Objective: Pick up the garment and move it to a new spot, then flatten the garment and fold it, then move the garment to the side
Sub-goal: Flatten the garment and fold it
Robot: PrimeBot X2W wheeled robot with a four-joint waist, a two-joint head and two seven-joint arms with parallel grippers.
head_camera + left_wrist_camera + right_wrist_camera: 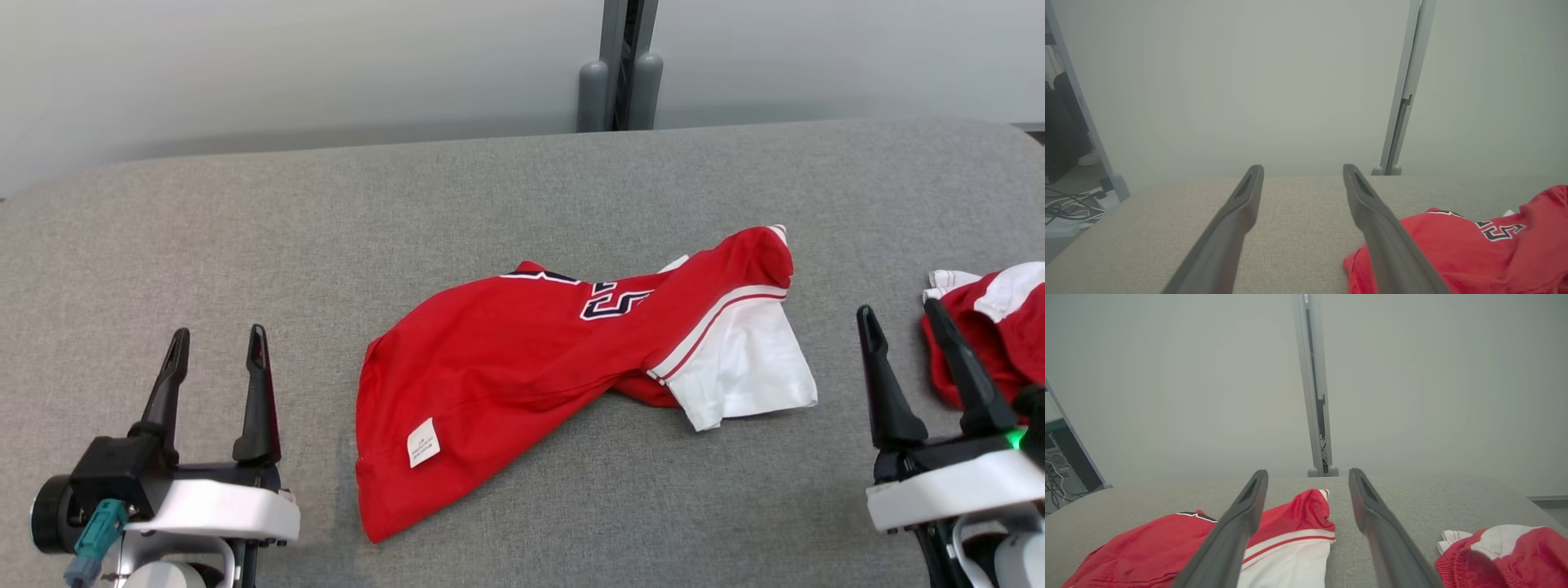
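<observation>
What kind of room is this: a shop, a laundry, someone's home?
Most likely a robot test lab, not a home: a grey fabric-topped table backed by plain partition panels, loose cables on the floor beside it, and a red jersey lying crumpled on top.

Grey fabric surface (245, 212); grey post (618, 65) behind; red-white bundle (996, 327) far right.

Second red-and-white garment (1024, 343) partly beyond head view's right edge.
</observation>
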